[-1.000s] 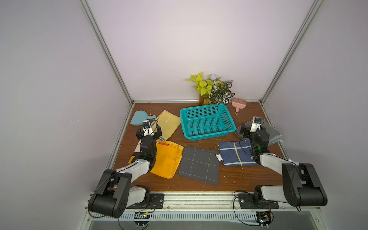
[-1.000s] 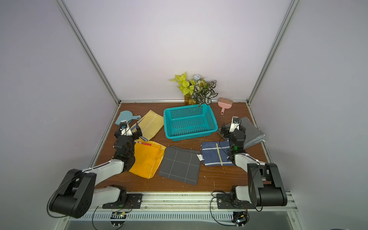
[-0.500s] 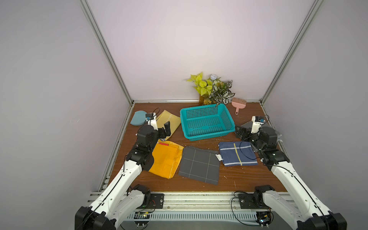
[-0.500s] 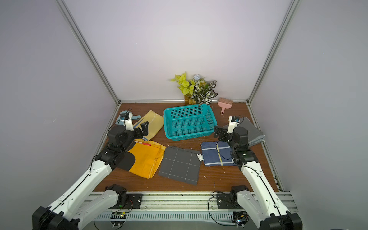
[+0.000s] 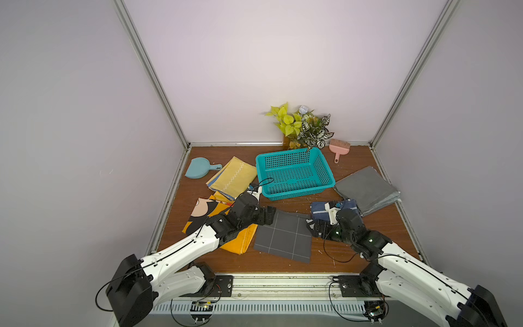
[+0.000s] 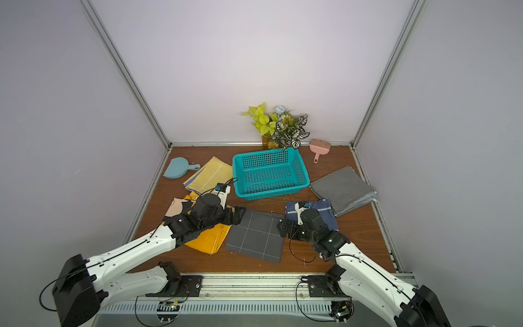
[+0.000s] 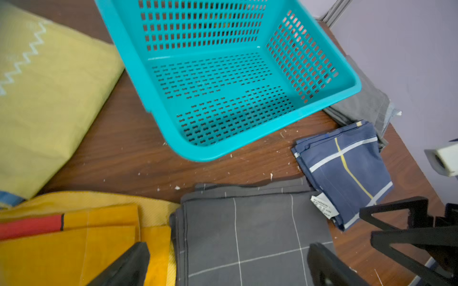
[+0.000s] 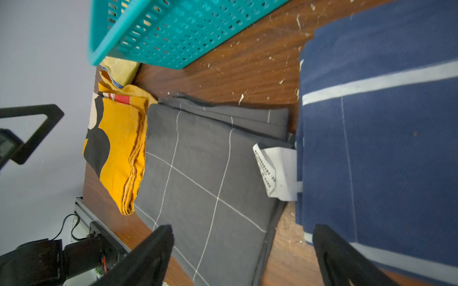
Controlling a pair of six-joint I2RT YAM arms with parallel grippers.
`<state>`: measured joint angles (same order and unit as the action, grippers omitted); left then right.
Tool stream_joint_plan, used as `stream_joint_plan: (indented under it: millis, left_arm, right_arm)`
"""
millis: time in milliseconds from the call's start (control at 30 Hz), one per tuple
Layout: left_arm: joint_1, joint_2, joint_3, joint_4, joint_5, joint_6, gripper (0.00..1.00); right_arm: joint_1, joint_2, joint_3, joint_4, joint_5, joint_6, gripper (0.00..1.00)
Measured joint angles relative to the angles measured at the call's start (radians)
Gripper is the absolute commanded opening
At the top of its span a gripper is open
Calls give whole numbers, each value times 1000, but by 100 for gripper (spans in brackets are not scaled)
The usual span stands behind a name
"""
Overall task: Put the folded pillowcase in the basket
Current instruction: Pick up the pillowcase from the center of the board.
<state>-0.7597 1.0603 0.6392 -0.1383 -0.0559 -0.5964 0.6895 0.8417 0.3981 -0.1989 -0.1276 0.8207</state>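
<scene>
Hovering over the grey pillowcase [image 5: 283,237], the left gripper [image 5: 268,216] and right gripper [image 5: 313,228] are holding their fingers spread. The basket [image 5: 295,194] is sitting farther back.

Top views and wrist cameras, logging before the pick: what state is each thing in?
basket: upright, empty.
grey checked pillowcase: folded, lying flat, not held.
navy pillowcase: folded, lying flat.
left gripper: open, empty.
right gripper: open, empty.
</scene>
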Motion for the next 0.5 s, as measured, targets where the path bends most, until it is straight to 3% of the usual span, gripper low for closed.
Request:
stream_joint_plan:
  millis: [233,500]
  left_arm:
    - [-1,-14,-49,0,0,-70,99]
    - [-1,8,-70,15,0,-90,99]
  right_arm:
    - [122,86,-40,80,14,122,95]
    - [142,150,-82,186,15,192,93]
